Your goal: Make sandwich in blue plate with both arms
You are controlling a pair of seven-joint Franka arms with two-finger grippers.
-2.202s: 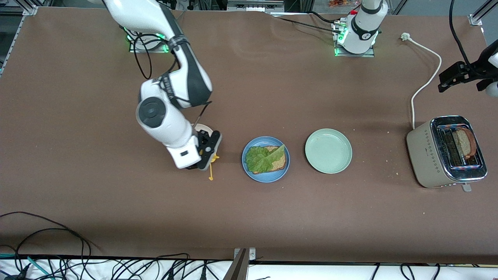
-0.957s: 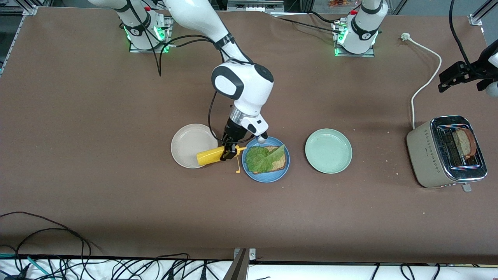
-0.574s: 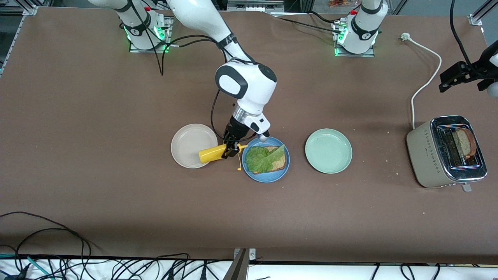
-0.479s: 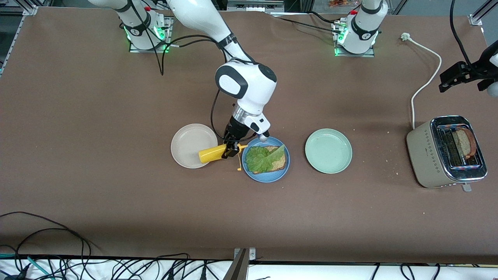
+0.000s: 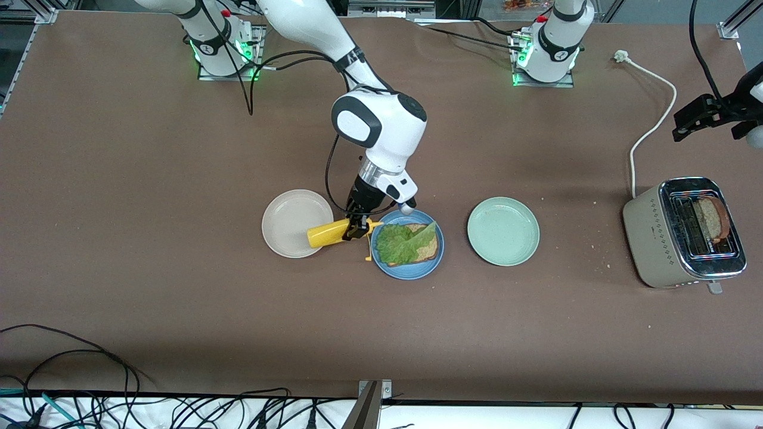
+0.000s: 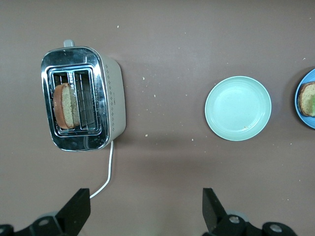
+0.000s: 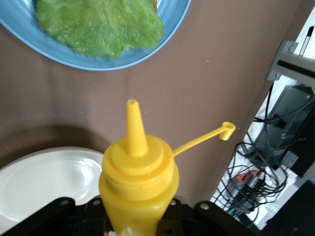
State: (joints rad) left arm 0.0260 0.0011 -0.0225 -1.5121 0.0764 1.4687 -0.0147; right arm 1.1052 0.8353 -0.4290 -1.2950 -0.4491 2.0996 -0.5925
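Yellow squeeze bottle (image 5: pixel 325 233) clamped in the right pincer (image 5: pixel 356 229), gripped up by the neck, lying close to flat. Long axis running along the row of plates: base over the beige plate (image 5: pixel 286 223), nozzle (image 7: pixel 132 105) aimed at the blue plate (image 5: pixel 405 273), cap dangling open on its strap (image 7: pixel 227 129). So, sauce step by the look of it.

Blue plate sitting mid-worktop, between the beige one and the pale green plate (image 5: pixel 503 231). On it, one bread slice (image 5: pixel 430 250) with the lettuce (image 5: pixel 402 243) draped on top. No top slice yet.

Key bit: lettuce just past the nozzle tip, toward the left arm's end of the worktop. Tip over bare worktop just short of the plate rim, not over the food. Probably needs a short slide that way plus a tip-down before any squeezing, otherwise sauce on the worktop (image 5: pixel 179 179).

Left pincer (image 6: pixel 145 216) spread wide, holding nothing, waiting high over its own end, close to the toaster (image 5: pixel 647 232). Second slice (image 5: pixel 712 219) parked in the toaster slot, so clearly the left arm's job.
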